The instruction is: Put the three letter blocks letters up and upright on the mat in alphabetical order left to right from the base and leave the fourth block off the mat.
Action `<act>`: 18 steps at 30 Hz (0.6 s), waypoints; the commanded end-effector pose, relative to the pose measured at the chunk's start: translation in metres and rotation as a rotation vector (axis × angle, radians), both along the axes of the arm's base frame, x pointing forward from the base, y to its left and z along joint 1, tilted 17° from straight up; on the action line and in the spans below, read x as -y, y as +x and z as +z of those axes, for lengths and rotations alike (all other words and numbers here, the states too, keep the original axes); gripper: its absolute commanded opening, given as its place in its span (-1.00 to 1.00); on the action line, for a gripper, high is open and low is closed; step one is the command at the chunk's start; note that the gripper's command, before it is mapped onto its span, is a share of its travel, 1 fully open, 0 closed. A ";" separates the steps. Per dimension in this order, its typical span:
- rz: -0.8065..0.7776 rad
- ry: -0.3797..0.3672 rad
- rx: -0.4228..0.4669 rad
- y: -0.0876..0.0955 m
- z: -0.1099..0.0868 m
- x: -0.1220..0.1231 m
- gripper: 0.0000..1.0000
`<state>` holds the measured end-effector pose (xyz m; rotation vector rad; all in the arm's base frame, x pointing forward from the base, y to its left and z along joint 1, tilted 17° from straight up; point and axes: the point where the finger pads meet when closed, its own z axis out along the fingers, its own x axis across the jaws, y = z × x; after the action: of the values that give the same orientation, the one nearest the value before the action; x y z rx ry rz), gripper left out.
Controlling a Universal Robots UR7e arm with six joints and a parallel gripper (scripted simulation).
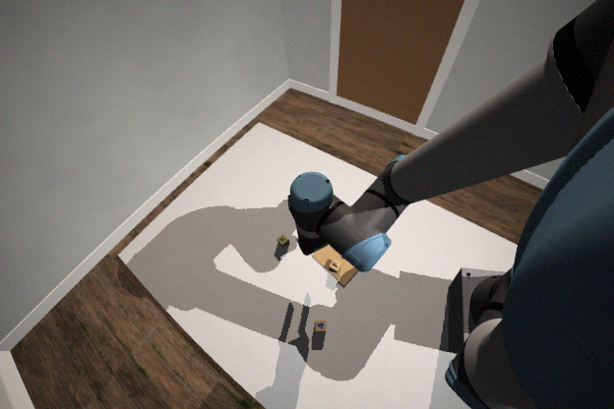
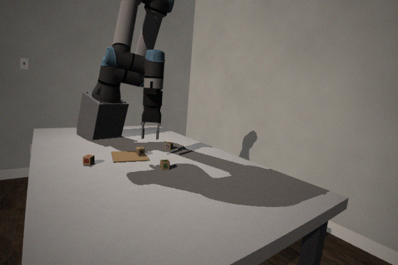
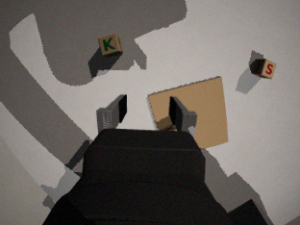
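The tan mat (image 1: 347,276) (image 2: 124,157) (image 3: 207,106) lies flat. The F block (image 1: 334,265) (image 2: 140,151) sits on it near one edge, mostly hidden by a finger in the wrist view; its letter is not readable now. The K block (image 1: 282,239) (image 2: 164,164) (image 3: 110,44) and the S block (image 2: 88,160) (image 3: 266,68) lie off the mat, letters up; the arm hides the S block in the top view. The block with a blue mark on top (image 1: 320,325) (image 2: 168,146) is off the mat. My gripper (image 2: 150,138) (image 3: 148,104) is open and empty, above table height.
The white table (image 1: 258,161) (image 2: 96,207) bears all the blocks and the mat. The robot's base box (image 1: 456,303) (image 2: 103,120) stands at its far end in the exterior view. The arm's shadow falls across the table and over the K block and the blue-marked block.
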<state>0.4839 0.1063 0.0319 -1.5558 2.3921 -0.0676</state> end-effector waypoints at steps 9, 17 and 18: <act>0.317 -0.087 0.039 0.023 0.007 -0.006 1.00; 0.468 -0.129 0.058 0.033 0.010 -0.009 1.00; 0.511 -0.141 0.063 0.036 0.010 -0.010 1.00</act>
<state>0.5139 0.1148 0.0403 -2.0532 2.0015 -0.1576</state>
